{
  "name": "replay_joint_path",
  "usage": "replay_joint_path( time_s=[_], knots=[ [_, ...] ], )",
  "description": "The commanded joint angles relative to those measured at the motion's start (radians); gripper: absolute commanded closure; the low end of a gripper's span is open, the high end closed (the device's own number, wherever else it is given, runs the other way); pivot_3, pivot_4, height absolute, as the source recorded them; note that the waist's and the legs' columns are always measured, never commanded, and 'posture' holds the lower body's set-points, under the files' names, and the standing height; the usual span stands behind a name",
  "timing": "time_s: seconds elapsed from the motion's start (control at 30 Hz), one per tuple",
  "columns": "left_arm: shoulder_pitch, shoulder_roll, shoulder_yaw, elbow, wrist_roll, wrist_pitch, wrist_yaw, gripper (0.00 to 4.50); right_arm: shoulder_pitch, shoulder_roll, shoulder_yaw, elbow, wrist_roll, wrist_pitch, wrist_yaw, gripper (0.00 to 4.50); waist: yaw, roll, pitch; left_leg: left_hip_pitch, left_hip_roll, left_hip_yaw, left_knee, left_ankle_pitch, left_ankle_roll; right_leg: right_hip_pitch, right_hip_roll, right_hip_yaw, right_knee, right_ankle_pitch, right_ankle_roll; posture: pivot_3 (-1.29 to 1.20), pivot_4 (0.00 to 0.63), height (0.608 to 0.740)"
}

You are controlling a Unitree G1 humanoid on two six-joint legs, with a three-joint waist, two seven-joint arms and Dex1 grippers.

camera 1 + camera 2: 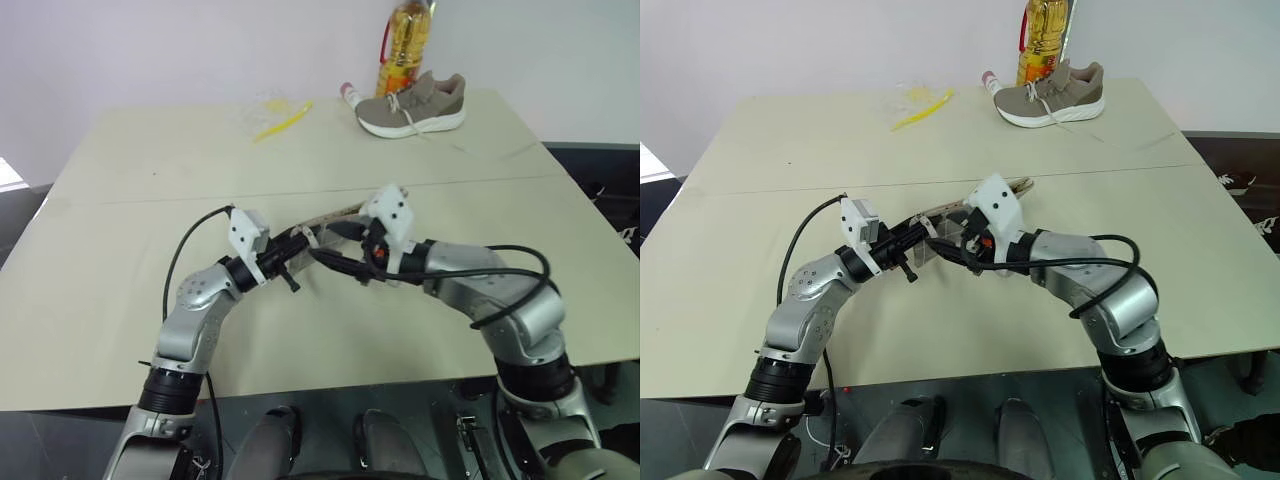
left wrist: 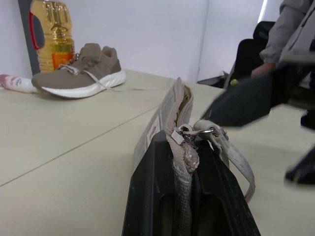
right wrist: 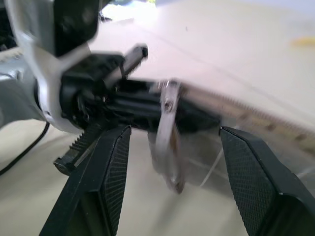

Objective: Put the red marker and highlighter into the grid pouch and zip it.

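Head views: left gripper (image 1: 912, 247) clenched on one end of the flat grey fabric grid pouch (image 1: 945, 222), held just above the pale beige surface (image 1: 120, 300); right gripper (image 1: 335, 258) met it. Left wrist view: black fingers (image 2: 147, 196) pinched the pouch edge beside the zipper cord (image 2: 236, 157). Right wrist view: fingers (image 3: 113, 167) spread apart, straddling the cord, not gripping.
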Motion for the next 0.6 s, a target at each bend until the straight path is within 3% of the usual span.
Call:
replay_joint_path(
  time_s=[0.03,0.2,0.6],
  knots=[
    [-0.015,-0.004,0.010,-0.022,0.006,-0.029,0.004,4.50,-0.007,0.015,0.005,-0.013,-0.005,0.007,-0.021,2.12,0.000,0.000,0.000,0.000,0.000,0.000,0.000,0.000,0.000,0.000,0.000,0.000,0.000,0.000,0.000,0.00,0.150,0.740],
    [-0.013,-0.005,0.011,-0.021,0.010,-0.036,0.008,4.50,-0.019,0.007,-0.002,-0.002,-0.003,0.019,-0.027,4.48,0.001,0.000,0.000,0.000,0.000,0.000,0.000,0.000,0.000,0.000,0.000,0.000,0.000,0.000,0.000,0.00,0.150,0.740],
    [0.025,0.046,-0.016,-0.002,0.069,-0.101,-0.057,4.50,-0.127,-0.165,-0.164,0.056,-0.004,0.004,0.013,4.48,0.002,0.000,0.000,0.000,0.000,0.000,0.000,0.000,0.000,0.000,0.000,0.000,0.000,0.000,0.000,0.00,0.150,0.740]
  ],
)
